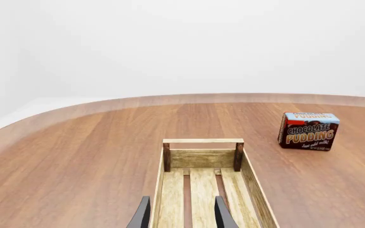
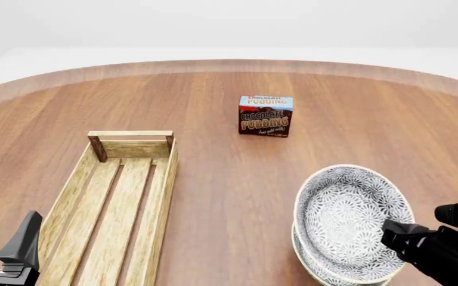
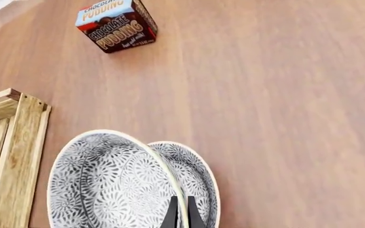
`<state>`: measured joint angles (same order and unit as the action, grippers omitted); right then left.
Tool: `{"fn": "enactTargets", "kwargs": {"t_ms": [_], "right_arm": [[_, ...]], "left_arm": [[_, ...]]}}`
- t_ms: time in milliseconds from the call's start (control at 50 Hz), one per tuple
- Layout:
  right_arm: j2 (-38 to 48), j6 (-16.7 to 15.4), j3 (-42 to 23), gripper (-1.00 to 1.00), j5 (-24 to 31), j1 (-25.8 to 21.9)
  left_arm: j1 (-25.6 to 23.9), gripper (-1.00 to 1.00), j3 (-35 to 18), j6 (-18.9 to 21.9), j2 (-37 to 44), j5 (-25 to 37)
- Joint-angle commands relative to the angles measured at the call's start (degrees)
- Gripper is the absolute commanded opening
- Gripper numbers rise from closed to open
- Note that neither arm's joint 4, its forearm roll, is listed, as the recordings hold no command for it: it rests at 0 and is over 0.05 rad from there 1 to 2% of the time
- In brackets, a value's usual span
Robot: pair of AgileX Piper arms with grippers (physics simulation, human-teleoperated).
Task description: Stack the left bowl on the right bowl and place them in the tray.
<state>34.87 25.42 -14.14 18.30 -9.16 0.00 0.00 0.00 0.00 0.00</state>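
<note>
The brown wooden worktop (image 2: 372,113) carries everything. The long light-wood slatted tray with darker corner posts (image 2: 114,202) lies on the left side, holding nothing. On the right, the two grey-and-white patterned bowls are not yet stacked: the upper bowl (image 2: 348,217) is held tilted above the lower bowl (image 2: 312,262), well apart from the tray. A small chocolate pudding box (image 2: 266,115) stands upright farther back. The right tool (image 3: 181,213) is clamped on the upper bowl's rim. The left tool (image 1: 181,213) hovers over the tray's near end, its fingers apart.
</note>
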Motion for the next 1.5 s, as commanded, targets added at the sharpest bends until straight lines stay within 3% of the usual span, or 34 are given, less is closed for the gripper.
{"fn": "enactTargets", "kwargs": {"t_ms": [20, 220, 400, 420, 880, 920, 980, 1020, 1040, 1140, 1340, 1500], "right_arm": [[1.82, 0.37, 2.65, -1.00, -3.71, -0.04], [1.56, 0.44, 3.39, -1.00, -4.03, -0.60], [4.28, -2.45, 3.11, -1.00, -5.76, -0.35], [4.15, -2.84, 2.81, 1.00, -5.47, -0.38], [2.13, -4.00, 0.57, 1.00, -2.45, -0.39], [4.47, -5.42, 0.25, 1.00, -3.08, 0.38], [11.11, -11.88, -3.09, 1.00, -2.55, 3.62], [10.48, -11.82, -3.66, 1.00, -1.41, 3.30], [12.06, -13.93, -5.16, 1.00, -0.12, 4.03], [14.72, -18.33, -6.99, 1.00, 1.72, 5.60], [18.45, -19.27, -3.59, 1.00, -1.34, 4.15], [20.28, -18.03, -0.05, 1.00, -5.12, 3.12]], "left_arm": [[0.00, 1.00, 0.00, 0.00, 0.00, 0.00], [0.00, 1.00, 0.00, 0.00, 0.00, 0.00], [0.00, 1.00, 0.00, 0.00, 0.00, 0.00], [0.00, 1.00, 0.00, 0.00, 0.00, 0.00], [0.00, 1.00, 0.00, 0.00, 0.00, 0.00], [0.00, 1.00, 0.00, 0.00, 0.00, 0.00], [0.00, 1.00, 0.00, 0.00, 0.00, 0.00], [0.00, 1.00, 0.00, 0.00, 0.00, 0.00], [0.00, 1.00, 0.00, 0.00, 0.00, 0.00], [0.00, 1.00, 0.00, 0.00, 0.00, 0.00], [0.00, 1.00, 0.00, 0.00, 0.00, 0.00], [0.00, 1.00, 0.00, 0.00, 0.00, 0.00]]}}
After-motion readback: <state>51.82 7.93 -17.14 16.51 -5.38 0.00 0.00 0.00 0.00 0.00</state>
